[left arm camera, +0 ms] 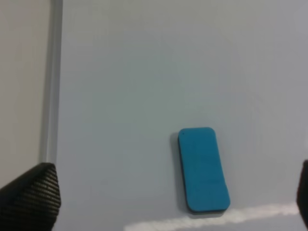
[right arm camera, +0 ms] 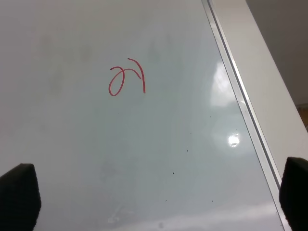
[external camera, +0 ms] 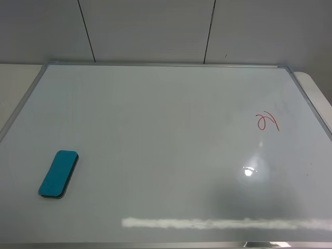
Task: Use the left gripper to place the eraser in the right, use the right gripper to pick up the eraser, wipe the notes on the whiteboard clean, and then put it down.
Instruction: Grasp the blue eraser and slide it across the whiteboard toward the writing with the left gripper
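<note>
The teal-blue eraser (external camera: pixel 58 174) lies flat on the whiteboard (external camera: pixel 155 135) near its front left corner. The red notes (external camera: pixel 267 122) are a small scribble on the right part of the board. Neither arm shows in the exterior high view. In the left wrist view the left gripper (left arm camera: pixel 166 199) is open and empty above the board. Its fingertips (left arm camera: pixel 29 197) stand wide apart, with the eraser (left arm camera: pixel 202 169) between and beyond them. In the right wrist view the right gripper (right arm camera: pixel 156 192) is open and empty, with the notes (right arm camera: pixel 126 77) ahead of it.
The board's silver frame (external camera: pixel 311 111) runs close to the notes on the right and shows in the right wrist view (right arm camera: pixel 240 96). The frame's left edge (left arm camera: pixel 50 82) lies beside the eraser. The pale table (external camera: pixel 15 83) surrounds the board. A grey wall stands behind.
</note>
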Robot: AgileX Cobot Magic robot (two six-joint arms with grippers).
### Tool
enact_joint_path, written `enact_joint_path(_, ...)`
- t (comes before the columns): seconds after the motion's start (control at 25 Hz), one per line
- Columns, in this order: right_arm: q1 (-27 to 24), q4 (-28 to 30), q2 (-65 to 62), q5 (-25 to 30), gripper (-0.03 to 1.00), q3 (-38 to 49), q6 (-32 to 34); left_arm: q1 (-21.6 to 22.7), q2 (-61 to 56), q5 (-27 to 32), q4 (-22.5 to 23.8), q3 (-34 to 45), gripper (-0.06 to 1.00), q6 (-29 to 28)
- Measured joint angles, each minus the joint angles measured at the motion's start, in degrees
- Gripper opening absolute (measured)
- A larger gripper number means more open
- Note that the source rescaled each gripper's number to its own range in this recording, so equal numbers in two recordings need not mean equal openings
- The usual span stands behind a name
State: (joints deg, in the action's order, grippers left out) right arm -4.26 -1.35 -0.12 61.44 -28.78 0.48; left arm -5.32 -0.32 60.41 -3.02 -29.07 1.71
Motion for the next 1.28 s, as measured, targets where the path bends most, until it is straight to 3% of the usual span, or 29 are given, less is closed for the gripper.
enact_joint_path(0.64,0.00,0.00,0.00,0.00,1.00,0.00,0.00,0.00,2.00,-0.45,0.00,-0.30,1.00,0.00)
enact_joint_path(1.0,0.00,0.00,0.00,0.00,1.00,0.00,0.00,0.00,28.85,-11.60,3.02,-9.94,1.00,3.44)
enact_joint_path(1.28,0.00,0.00,0.00,0.00,1.00,0.00,0.00,0.00,53.19,-14.21,4.29,-19.15,1.00,4.06)
